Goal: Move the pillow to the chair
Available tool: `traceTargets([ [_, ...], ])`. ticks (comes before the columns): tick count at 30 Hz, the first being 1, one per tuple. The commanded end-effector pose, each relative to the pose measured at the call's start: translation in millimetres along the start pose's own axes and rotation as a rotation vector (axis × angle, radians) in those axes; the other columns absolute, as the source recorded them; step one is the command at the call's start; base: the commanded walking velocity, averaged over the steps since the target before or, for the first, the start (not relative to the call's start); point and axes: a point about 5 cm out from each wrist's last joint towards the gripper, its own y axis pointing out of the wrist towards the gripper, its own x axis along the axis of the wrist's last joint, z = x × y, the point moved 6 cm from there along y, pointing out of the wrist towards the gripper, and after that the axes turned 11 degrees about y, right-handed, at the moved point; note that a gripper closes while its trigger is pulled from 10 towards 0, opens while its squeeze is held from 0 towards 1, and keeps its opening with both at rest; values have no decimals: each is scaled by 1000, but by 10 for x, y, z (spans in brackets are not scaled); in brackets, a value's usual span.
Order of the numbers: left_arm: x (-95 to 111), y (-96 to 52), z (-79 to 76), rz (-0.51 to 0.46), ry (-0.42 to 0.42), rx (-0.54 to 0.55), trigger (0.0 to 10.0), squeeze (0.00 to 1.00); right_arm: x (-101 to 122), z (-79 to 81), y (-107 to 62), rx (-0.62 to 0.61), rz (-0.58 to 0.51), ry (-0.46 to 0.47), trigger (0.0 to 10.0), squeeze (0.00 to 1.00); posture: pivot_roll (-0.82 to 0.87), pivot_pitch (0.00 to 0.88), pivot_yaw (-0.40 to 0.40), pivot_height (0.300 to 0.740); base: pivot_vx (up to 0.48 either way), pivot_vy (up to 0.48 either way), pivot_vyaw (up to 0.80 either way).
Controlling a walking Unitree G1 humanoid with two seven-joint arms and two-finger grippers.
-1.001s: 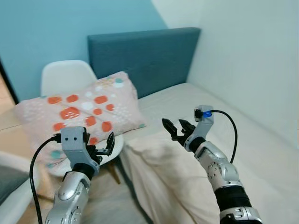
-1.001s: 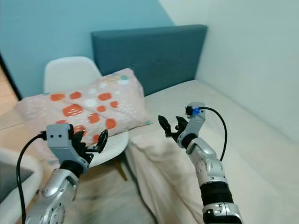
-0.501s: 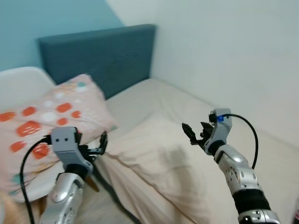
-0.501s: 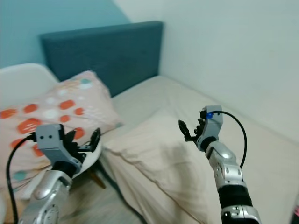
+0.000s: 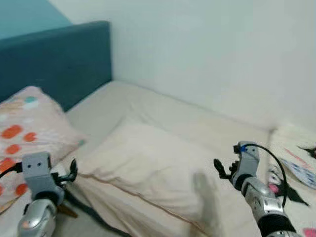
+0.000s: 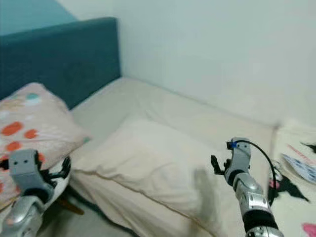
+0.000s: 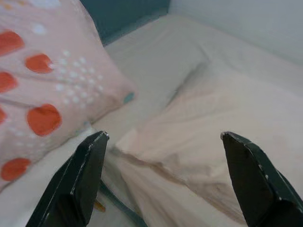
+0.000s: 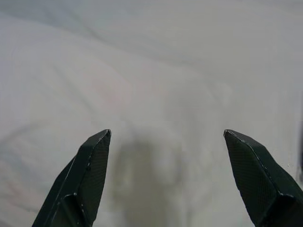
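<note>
A pink pillow with orange and white spots lies at the far left, resting on a white chair seat. My left gripper hangs low beside it, open and holding nothing; its wrist view shows the spotted pillow just past the fingers. A plain cream pillow lies on the bed in the middle. My right gripper is open and empty above the cream bedding at the lower right.
A teal headboard stands at the back left against a white wall. The cream bed runs along that wall. A patterned blanket lies at the right edge. A wooden chair leg shows beside the bed.
The whole view has swung to the right, so chair and spotted pillow slid to the left edge. Both arms sit lower in the picture. Both grippers stay open and empty.
</note>
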Motion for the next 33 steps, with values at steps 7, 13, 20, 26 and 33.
traceTargets([
  [7,-1188,-231,100,394,16,46,10000,0,-470,-68,-27,-48,132,46,10000,0,-18,0,-77,735,0,0,-761],
  [13,-1499,-390,48,516,12,43,10000,0,-685,-29,-64,-30,190,87,10000,0,-15,0,-81,735,0,0,-736],
  [20,-1767,-585,-18,616,1,42,10000,0,-649,244,-3,78,173,189,10000,0,-15,0,-79,735,0,0,-101],
  [26,-1944,-736,30,683,18,41,10000,0,-498,356,70,102,145,323,10000,0,2,0,-85,715,0,0,0],
  [33,-2154,-1019,155,767,34,52,10000,0,-340,424,114,130,106,455,10000,0,7,0,-80,690,0,0,0],
])
